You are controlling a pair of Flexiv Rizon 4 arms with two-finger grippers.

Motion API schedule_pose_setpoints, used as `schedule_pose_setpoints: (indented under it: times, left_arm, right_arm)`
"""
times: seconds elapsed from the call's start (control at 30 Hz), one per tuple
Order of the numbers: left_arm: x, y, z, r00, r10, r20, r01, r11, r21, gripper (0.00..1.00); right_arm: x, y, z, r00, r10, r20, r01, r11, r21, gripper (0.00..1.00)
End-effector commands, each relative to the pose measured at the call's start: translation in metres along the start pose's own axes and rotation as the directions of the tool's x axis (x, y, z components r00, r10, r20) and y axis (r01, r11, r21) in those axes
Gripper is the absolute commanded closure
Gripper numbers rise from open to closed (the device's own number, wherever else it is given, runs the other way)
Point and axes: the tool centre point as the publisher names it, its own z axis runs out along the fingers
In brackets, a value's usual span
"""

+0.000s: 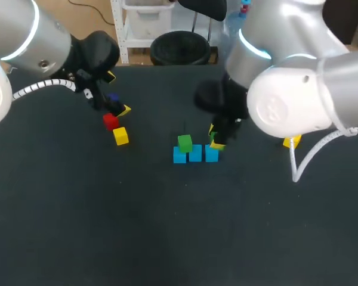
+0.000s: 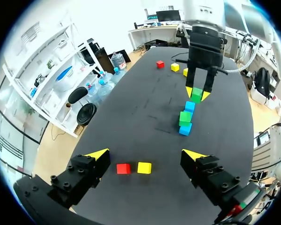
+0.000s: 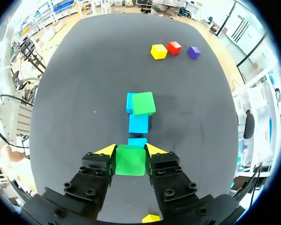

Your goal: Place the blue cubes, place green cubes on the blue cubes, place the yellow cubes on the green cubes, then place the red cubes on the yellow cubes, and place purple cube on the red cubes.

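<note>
Right jaws clamp a green cube (image 3: 130, 161) above the end blue cube (image 3: 137, 140); left jaws gape empty

yellow cube (image 1: 292, 142) half behind right arm (image 1: 292, 101), purple cube (image 1: 113, 97) partly hidden

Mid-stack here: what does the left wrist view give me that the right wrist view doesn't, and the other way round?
Left wrist view only: the left gripper, open, and a far red cube beyond the right arm.
Right wrist view only: the purple cube, beside the near red cube.
Both: the right gripper shut on the held green cube over the blue cubes, the stacked green cube on the end blue one, and the near red cube with the yellow cube next to it.
</note>
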Motion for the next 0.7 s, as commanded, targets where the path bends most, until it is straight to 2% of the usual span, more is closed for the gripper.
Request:
schedule_pose_setpoints:
  times: [0.03, 0.7]
  left_arm:
    - [0.001, 0.002, 0.001, 1.000, 0.002, 0.003, -0.002, 1.000, 0.004, 0.00]
    - [0.001, 0.002, 0.001, 1.000, 0.002, 0.003, -0.002, 1.000, 0.004, 0.00]
  right_arm:
    - [-0.005, -0.006, 0.005, 1.000, -0.001, -0.006, 0.001, 1.000, -0.013, 1.00]
    - [-0.012, -0.008, 0.019, 1.000, -0.011, -0.011, 0.011, 0.999, -0.045, 1.00]
